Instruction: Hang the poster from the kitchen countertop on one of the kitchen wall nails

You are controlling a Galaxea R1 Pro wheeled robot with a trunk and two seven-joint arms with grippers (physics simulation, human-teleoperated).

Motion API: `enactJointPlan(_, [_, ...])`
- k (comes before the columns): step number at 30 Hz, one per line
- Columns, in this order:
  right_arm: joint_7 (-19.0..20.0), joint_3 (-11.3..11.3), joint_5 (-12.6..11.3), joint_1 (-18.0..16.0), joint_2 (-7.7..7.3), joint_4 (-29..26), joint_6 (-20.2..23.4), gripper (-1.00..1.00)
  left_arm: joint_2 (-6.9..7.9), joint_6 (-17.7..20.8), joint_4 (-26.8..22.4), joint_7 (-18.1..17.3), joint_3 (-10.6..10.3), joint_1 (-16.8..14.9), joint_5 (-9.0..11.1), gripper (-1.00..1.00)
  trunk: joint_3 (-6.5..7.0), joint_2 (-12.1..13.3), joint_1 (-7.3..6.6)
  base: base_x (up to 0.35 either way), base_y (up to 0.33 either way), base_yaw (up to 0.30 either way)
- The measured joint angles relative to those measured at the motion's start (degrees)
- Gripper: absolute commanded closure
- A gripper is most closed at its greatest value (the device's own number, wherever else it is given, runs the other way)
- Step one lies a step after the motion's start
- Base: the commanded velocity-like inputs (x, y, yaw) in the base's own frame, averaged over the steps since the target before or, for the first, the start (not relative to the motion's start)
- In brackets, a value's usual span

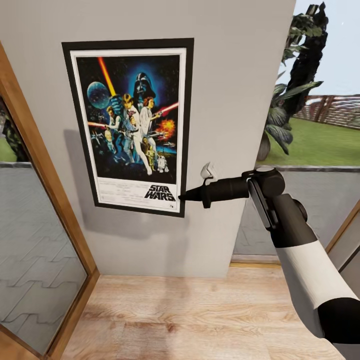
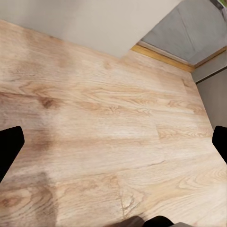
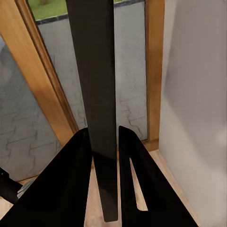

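Note:
The poster (image 1: pixel 131 125) is held out in front of the grey wall (image 1: pixel 235 75), slightly tilted, with its "STAR WARS" title at the bottom. My right gripper (image 1: pixel 183 196) is shut on the poster's lower right edge. In the right wrist view the dark frame edge of the poster (image 3: pixel 92 71) runs between the two black fingers (image 3: pixel 61 179) of the right gripper (image 3: pixel 104 131). A small white piece sticks out of the right gripper. My left gripper (image 2: pixel 113 142) hangs open over the wooden floor, holding nothing. The kitchen countertop is out of view.
A wood-framed glass door (image 1: pixel 35 240) stands left of the wall. Right of the wall a window (image 1: pixel 315 125) looks onto plants and grass. Light wooden floor (image 1: pixel 190 320) lies below.

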Motion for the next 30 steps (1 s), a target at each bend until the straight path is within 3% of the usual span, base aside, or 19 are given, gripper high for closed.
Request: enactJointPlan(30, [0.13, -0.01, -0.13, -0.15, 0.00, -0.25, 0.07, 1.00, 0.94, 0.09, 0.10, 0.08, 0.01, 0.00, 0.17, -1.00, 0.00, 0.00, -0.01, 0.011, 0.001, 0.000])
